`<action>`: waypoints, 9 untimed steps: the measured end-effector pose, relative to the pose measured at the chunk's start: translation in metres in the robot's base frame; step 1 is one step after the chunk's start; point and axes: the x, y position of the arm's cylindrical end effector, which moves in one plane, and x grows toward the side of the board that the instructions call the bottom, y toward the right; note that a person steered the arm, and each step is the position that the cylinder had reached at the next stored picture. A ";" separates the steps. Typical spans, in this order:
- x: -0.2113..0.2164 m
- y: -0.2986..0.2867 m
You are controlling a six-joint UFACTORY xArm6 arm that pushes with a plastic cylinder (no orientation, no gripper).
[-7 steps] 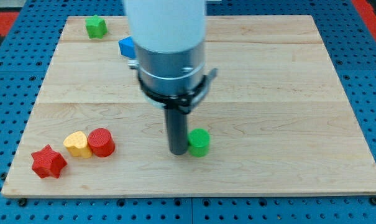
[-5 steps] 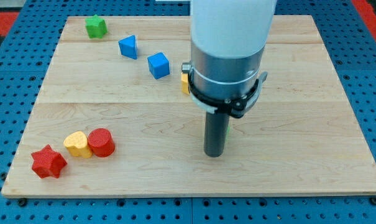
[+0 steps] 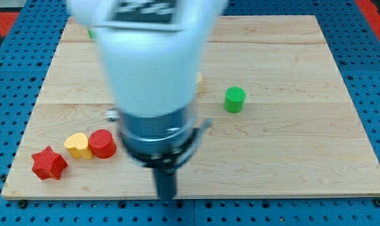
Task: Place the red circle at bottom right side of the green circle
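Note:
The red circle (image 3: pixel 102 143) sits near the board's bottom left, touching a yellow heart-shaped block (image 3: pixel 78 145) on its left. The green circle (image 3: pixel 235 99) stands right of the board's middle, upright and alone. My tip (image 3: pixel 166 196) is at the board's bottom edge, below centre, well to the right of the red circle and down-left of the green circle. It touches no block. The arm's wide white and grey body hides the board's upper middle.
A red star (image 3: pixel 49 163) lies at the bottom left corner, left of the yellow heart. A sliver of a yellow block (image 3: pixel 199 80) shows at the arm's right edge. The wooden board (image 3: pixel 303 144) lies on a blue pegboard (image 3: pixel 378 75).
The green circle has moved up and to the right, from the lower middle to right of centre. My tip has swung down and left to the bottom edge. The arm now hides the blue blocks.

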 end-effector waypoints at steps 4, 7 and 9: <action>-0.035 -0.224; -0.082 0.053; -0.114 0.026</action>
